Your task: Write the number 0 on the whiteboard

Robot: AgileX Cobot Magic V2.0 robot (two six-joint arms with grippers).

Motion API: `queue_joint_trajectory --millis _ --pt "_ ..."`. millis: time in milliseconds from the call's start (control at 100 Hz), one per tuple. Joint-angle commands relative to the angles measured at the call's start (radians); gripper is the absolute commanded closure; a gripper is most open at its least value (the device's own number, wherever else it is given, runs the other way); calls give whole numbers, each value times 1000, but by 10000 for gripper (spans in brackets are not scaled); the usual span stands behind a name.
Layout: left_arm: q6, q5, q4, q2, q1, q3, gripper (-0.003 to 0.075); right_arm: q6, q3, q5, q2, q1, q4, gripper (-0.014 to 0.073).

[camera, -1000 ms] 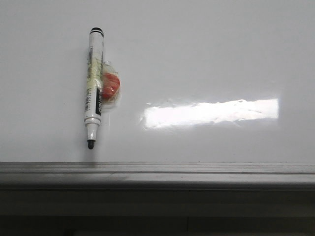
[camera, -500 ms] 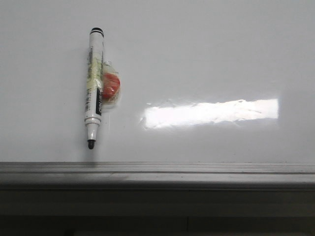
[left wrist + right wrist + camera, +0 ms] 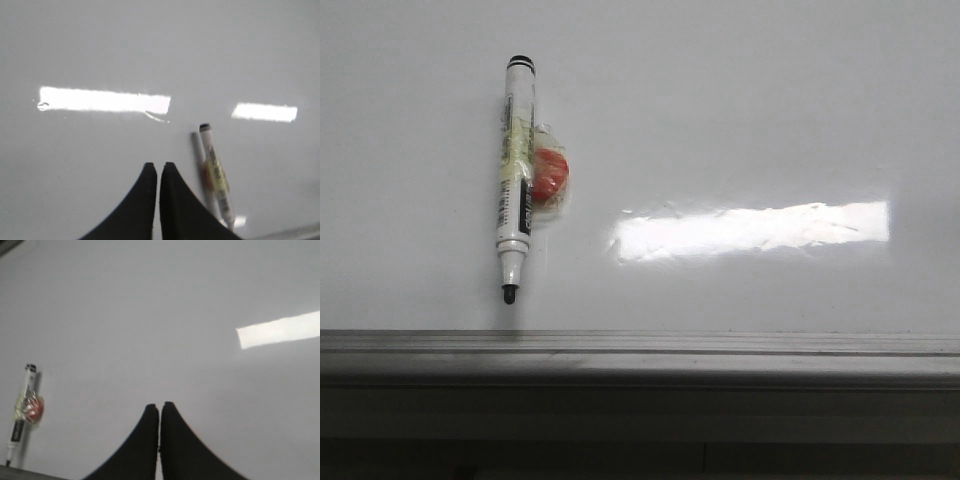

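The whiteboard (image 3: 740, 110) fills nearly the whole front view, glossy white, with a grey ledge (image 3: 640, 355) running along its lower edge. No drawn 0 shows on it in any view; the surface is bare of marks. On its left part a marker (image 3: 515, 180) lies lengthwise, uncapped black tip toward the ledge and just short of it. A red round piece (image 3: 549, 176) wrapped in clear tape is stuck against the marker's side. A bright rectangular glare (image 3: 752, 230) sits to the right of the marker, well apart from it. The left gripper (image 3: 159, 170) hovers over the board with its black fingers pressed together, holding nothing, the marker near beside it. The right gripper (image 3: 159, 412) is likewise clenched and empty, over bare board, the marker well off to one side.
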Motion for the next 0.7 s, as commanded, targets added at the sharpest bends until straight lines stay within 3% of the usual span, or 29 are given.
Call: queue_joint_trajectory --millis 0,110,210,300,350,430,690 --pt "7 104 156 152 2 -148 739 -78 -121 44 78 -7 -58 547" --pt "7 225 219 340 2 -272 724 -146 -211 60 159 -7 -60 395" --pt "7 307 190 466 -7 -368 606 -145 -252 58 216 -7 -60 222" --pt "13 337 167 553 -52 -427 456 -145 -256 67 260 -7 -56 176" --pt "13 344 167 589 -86 -457 414 -145 -256 78 278 -7 -54 181" --pt "2 347 173 637 -144 -485 418 -145 -256 84 297 -7 -46 181" --pt "-274 318 348 776 -377 -513 512 -145 -254 68 312 -7 -46 181"
